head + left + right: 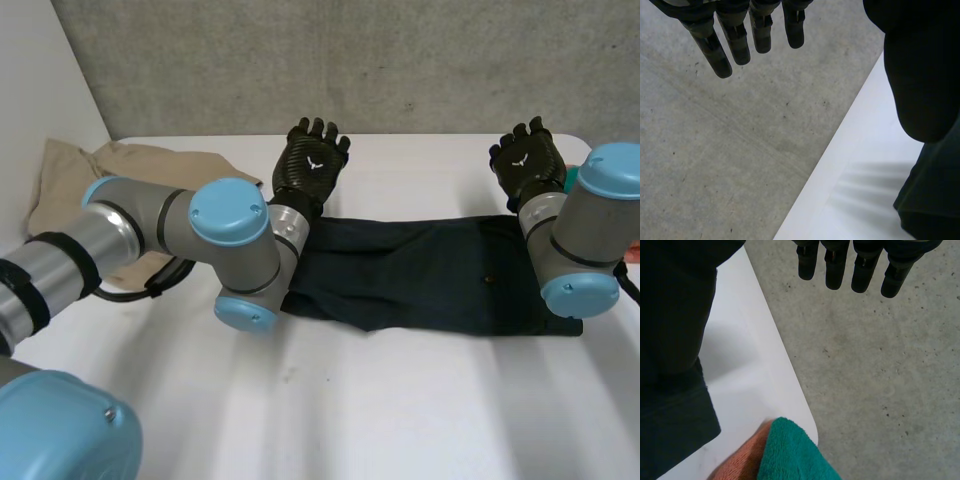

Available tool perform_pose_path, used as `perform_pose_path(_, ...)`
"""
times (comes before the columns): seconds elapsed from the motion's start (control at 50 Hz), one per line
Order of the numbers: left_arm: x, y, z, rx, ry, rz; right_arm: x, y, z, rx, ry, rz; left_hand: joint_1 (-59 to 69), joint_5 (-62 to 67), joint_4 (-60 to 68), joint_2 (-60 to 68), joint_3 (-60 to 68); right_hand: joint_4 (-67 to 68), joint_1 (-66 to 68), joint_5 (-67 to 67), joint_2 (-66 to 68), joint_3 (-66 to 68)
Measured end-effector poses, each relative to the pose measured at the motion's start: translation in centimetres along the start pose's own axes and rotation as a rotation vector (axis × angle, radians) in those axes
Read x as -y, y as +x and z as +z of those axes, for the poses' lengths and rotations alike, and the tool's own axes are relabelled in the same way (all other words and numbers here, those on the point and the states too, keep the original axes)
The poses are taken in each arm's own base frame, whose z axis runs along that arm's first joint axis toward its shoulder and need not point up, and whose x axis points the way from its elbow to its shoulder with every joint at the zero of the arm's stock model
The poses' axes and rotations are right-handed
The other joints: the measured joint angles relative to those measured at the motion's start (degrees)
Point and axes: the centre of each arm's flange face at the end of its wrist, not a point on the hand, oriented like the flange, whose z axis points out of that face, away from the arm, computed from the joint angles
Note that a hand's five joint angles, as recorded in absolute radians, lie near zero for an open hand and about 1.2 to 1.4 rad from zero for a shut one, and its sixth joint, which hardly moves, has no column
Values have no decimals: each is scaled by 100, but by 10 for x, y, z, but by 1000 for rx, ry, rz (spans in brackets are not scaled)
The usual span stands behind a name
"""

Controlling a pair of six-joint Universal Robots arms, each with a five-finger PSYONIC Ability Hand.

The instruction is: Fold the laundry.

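Observation:
A dark navy garment (430, 270) lies folded into a long band across the middle of the white table (330, 410). My left hand (313, 160) is raised over the band's far left end, fingers (722, 50) straight and apart, holding nothing. The garment's edge (935, 200) lies below the left thumb (920, 75). Over the far right end my right hand (527, 160) is also open and empty, its fingers (840, 265) straight. The dark cloth (670, 435) sits under the right thumb (675, 305).
A beige garment (110, 175) lies crumpled at the table's back left. A green towel (790, 450) and an orange cloth (740, 460) sit at the table's right corner, close to the navy garment. Beyond the table edge (785, 385) is concrete floor.

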Motion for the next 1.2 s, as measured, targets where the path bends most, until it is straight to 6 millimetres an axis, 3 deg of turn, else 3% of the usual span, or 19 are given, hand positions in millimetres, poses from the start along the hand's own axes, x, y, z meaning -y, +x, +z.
perform_pose_path(0.12,21,-7,-24,-27,-16,0,7,20,-31,54,-63,69,0,0,0,-12,-2,-10,0,-3,0,0)
perform_pose_path(0.18,31,-14,-44,-46,-36,-2,5,33,-59,124,-139,170,1,0,0,-12,-3,-9,0,0,0,1)
perform_pose_path(0.28,35,-20,-78,-84,-84,-9,-13,38,-98,272,-266,333,0,0,0,-13,-3,198,24,145,134,158)
perform_pose_path(0.36,33,-19,-99,-109,-116,-25,-36,34,-115,351,-333,417,0,0,0,-13,-3,516,366,468,466,483)
perform_pose_path(0.56,28,-15,-114,-122,-137,-92,-72,21,-114,337,-318,441,0,0,0,-13,-3,1381,1317,1329,1349,1390)
perform_pose_path(0.64,28,-14,-113,-121,-137,-107,-80,15,-108,322,-312,424,1,0,0,-13,-3,3349,3195,3264,3468,3437)
perform_pose_path(0.66,28,-14,-113,-120,-137,-108,-82,14,-106,319,-314,420,0,0,0,-13,-3,4446,3940,4224,4464,4402)
perform_pose_path(0.72,29,-15,-113,-117,-137,-111,-87,15,-103,302,-326,406,1,0,0,-13,-3,5521,4724,5240,5467,5451)
perform_pose_path(0.8,32,-19,-113,-109,-130,-111,-96,26,-100,248,-363,371,0,0,0,-13,-3,5698,4800,5321,5501,5590)
perform_pose_path(0.94,40,-31,-116,-82,-117,-114,-107,63,-98,144,-393,247,0,0,0,-13,-3,5700,4943,5402,5501,5590)
perform_pose_path(1.0,42,-38,-117,-67,-113,-122,-99,72,-97,127,-359,176,0,0,0,-13,-3,5701,4973,5426,5501,5590)
perform_pose_path(1.08,46,-45,-119,-52,-107,-136,-66,72,-94,124,-240,92,0,0,0,-13,-1,5703,5025,5453,5501,5591)
perform_pose_path(1.14,50,-50,-122,-41,-99,-151,-22,56,-96,146,-72,32,0,0,0,-13,-3,5703,5025,5476,5501,5649)
perform_pose_path(1.2,54,-53,-125,-33,-93,-166,36,19,-111,224,163,-19,0,0,0,-13,-3,5703,5025,5475,5501,5659)
